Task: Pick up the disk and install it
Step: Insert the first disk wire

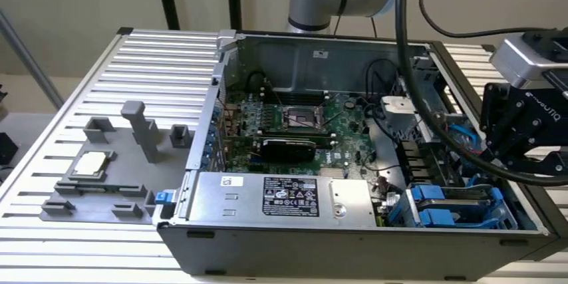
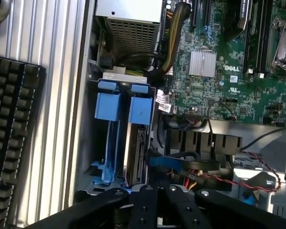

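The disk (image 2: 136, 151) stands on edge in the drive bay at the corner of the open computer case (image 1: 355, 237). It is silver-grey, with its blue carrier tab (image 2: 140, 110) at one end. A second blue carrier (image 2: 107, 106) sits in the slot beside it. In the exterior view the blue-framed bay (image 1: 454, 204) lies at the case's near right corner. My black gripper (image 1: 522, 154) hangs just above and to the right of that bay, holding nothing that I can see. Its black body (image 2: 157, 205) shows at the edge of the wrist view, close over the disk's end.
A grey labelled power-supply box (image 1: 275, 194) fills the near side of the case, beside the green motherboard (image 1: 293, 124). Red, blue and black cables (image 2: 205, 174) run near the bay. A keyboard (image 2: 12, 143) lies outside the case. A CPU chip (image 1: 92, 164) rests on a grey fixture on the slatted table.
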`<state>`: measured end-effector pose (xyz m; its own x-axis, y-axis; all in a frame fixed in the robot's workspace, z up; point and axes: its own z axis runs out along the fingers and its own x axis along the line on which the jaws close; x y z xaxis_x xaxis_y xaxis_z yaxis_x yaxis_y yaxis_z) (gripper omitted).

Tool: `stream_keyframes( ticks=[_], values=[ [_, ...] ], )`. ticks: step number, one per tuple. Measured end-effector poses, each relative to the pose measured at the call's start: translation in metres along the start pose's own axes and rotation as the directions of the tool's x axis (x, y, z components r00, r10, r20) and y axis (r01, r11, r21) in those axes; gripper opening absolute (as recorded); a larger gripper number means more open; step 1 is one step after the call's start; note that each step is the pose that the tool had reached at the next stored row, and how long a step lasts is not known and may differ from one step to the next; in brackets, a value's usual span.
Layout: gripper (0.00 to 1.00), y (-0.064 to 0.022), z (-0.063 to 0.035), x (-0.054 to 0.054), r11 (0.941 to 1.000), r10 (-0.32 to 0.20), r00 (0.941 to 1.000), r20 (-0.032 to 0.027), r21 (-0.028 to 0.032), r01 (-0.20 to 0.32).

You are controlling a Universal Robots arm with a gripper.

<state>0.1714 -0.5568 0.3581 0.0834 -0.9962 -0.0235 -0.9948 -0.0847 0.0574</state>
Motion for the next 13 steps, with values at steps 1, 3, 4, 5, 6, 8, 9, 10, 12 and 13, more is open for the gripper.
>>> stream_keyframes(
  ticks=[1, 3, 4, 5, 6, 8, 9, 10, 12, 13],
  values=[
    [0.0, -0.0002, 0.0016, -0.001, 1.0, 0.0, 1.0, -0.0002, 0.0, 0.0],
    [0.0, -0.0005, 0.0033, -0.004, 1.0, 0.0, 1.0, -0.0003, 0.0, 0.0],
    [0.0, -0.0006, 0.0034, -0.006, 1.0, 0.0, 1.0, -0.0003, -0.0001, 0.0],
    [0.0, -0.0005, 0.0036, -0.008, 1.0, 0.0, 1.0, -0.0004, 0.0, 0.0],
    [0.0, -0.0001, 0.0038, -0.01, 1.0, 0.0, 1.0, -0.0006, -0.0001, 0.0],
    [0.0, 0.0021, 0.0042, -0.014, 1.0, -0.001, 1.0, -0.0009, -0.0001, 0.001],
    [0.0, 0.004, 0.0043, -0.014, 1.0, -0.002, 1.0, -0.001, -0.0002, 0.002],
    [0.0, 0.0065, 0.0044, -0.015, 1.0, -0.002, 1.0, -0.0012, -0.0002, 0.002],
    [0.0, 0.012, 0.0048, -0.015, 1.0, -0.004, 1.0, -0.0011, -0.0002, 0.004],
    [0.0, 0.0147, 0.0049, -0.015, 1.0, -0.004, 1.0, -0.0012, -0.0002, 0.004]
  ],
)
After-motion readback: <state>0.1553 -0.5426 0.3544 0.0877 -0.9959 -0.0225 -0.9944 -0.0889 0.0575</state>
